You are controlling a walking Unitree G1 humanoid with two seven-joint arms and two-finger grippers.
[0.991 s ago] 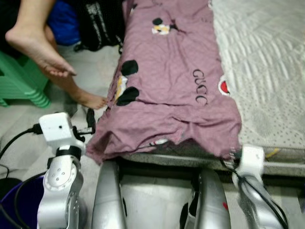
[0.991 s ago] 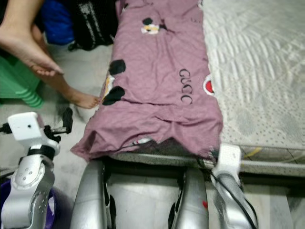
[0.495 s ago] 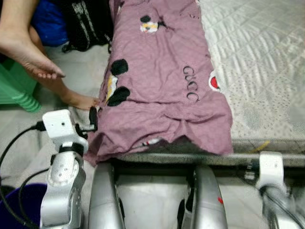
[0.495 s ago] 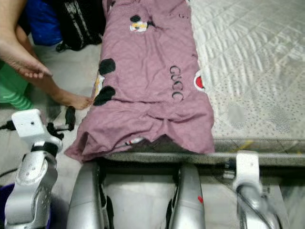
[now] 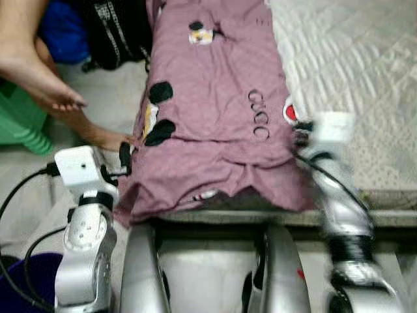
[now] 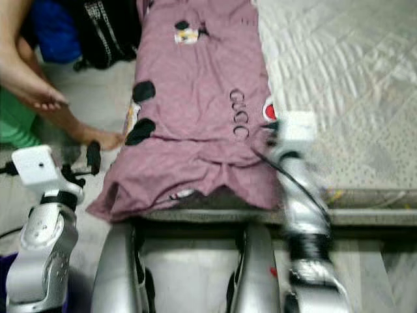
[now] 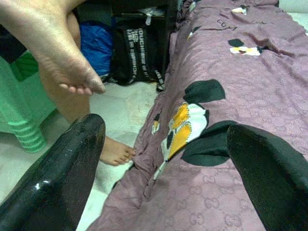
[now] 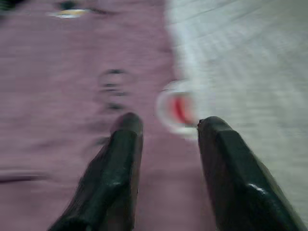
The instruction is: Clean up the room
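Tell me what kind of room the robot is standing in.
Most likely a bedroom in a home. A bare quilted mattress with a mauve printed blanket spread along it lies before the robot, and a black bag sits on the floor beside a person's bare feet.

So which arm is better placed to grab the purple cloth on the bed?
Right, probably. The right gripper is open over the purple cloth; the left gripper is open beside its edge, off the bed.
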